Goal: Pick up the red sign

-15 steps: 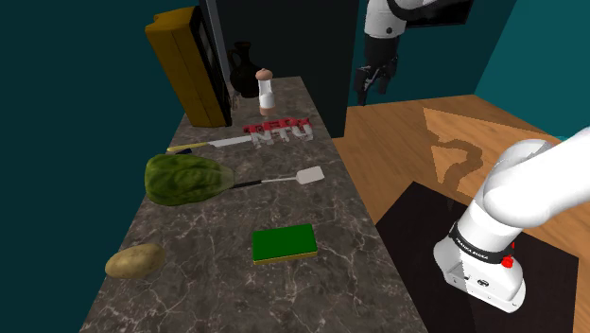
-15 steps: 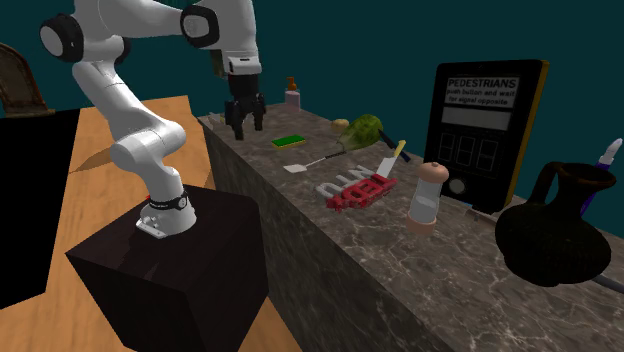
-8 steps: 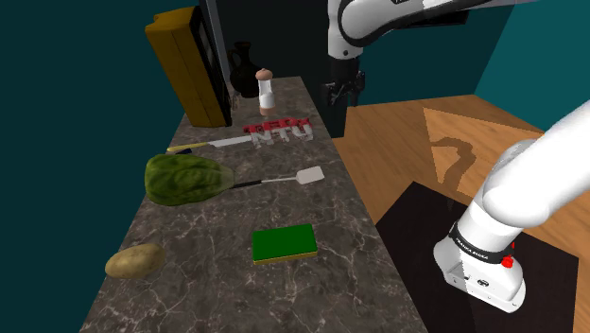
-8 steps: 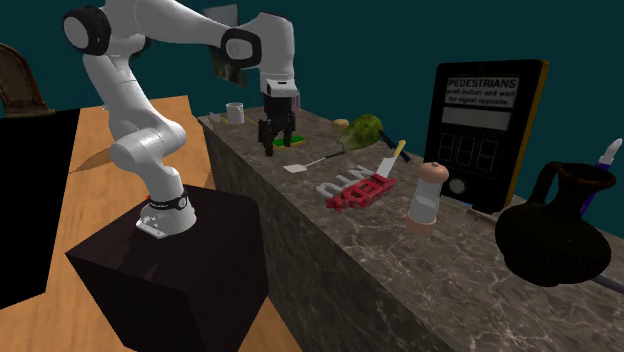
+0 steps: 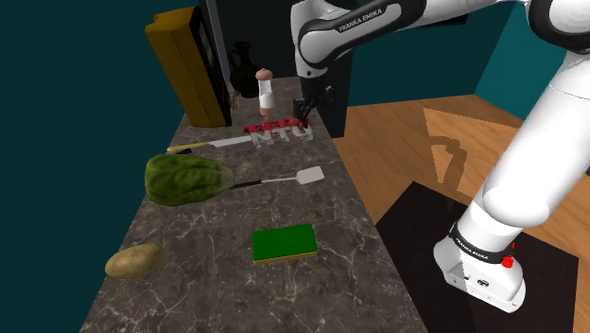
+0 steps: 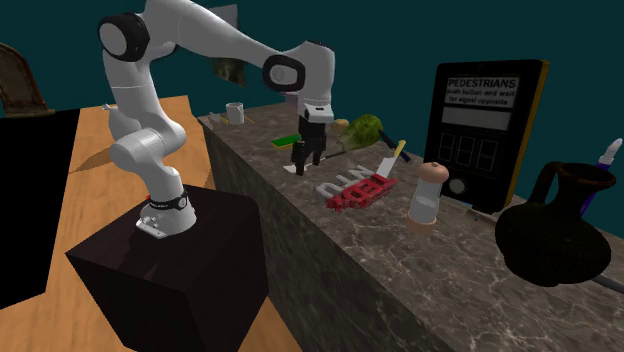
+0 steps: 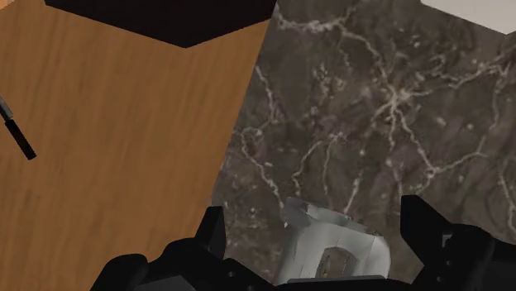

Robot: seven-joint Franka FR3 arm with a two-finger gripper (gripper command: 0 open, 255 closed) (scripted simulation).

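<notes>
- Marble-look worktop (image 5: pixel 312 284): long and narrow, it carries everything. Wood floor (image 5: pixel 416 161) runs along its edge on the arm's side.
- White arm (image 5: pixel 529 180): it rises from its stand (image 6: pixel 170 270) and reaches over the worktop's far half in the shoulder view.
- Sign (image 5: pixel 277 131): red letters with a grey-white row "NTU" alongside. It lies flat on the worktop, close to the arm-side edge and with the knife's blade right against its end. In the second exterior view (image 6: pixel 362 189) the red row is the one farther from the arm.
- Hand (image 5: pixel 304 112): it points down with fingers apart and nothing gripped.
  - From the shoulder it sits over the sign's end nearest the worktop edge.
  - From the second exterior view (image 6: pixel 305 160) it sits short of the sign, nearer the spatula.
  - I judge it raised above the worktop and not yet centred on the sign.
- Spatula (image 5: pixel 307 176): it lies flat on the worktop, near the sign on the stand's side.
- Pale grey piece (image 7: pixel 331 248): it shows between the fingers, which do not touch it. I cannot tell what it is.
- Step in hand: the approach, with the sign not yet grasped.
- Next move, as I judge it:
  - bring the hand over the middle of the sign;
  - set the fingers across its narrow width;
  - go down almost to the worktop, since the sign is low and flat;
  - then close and lift.
</notes>
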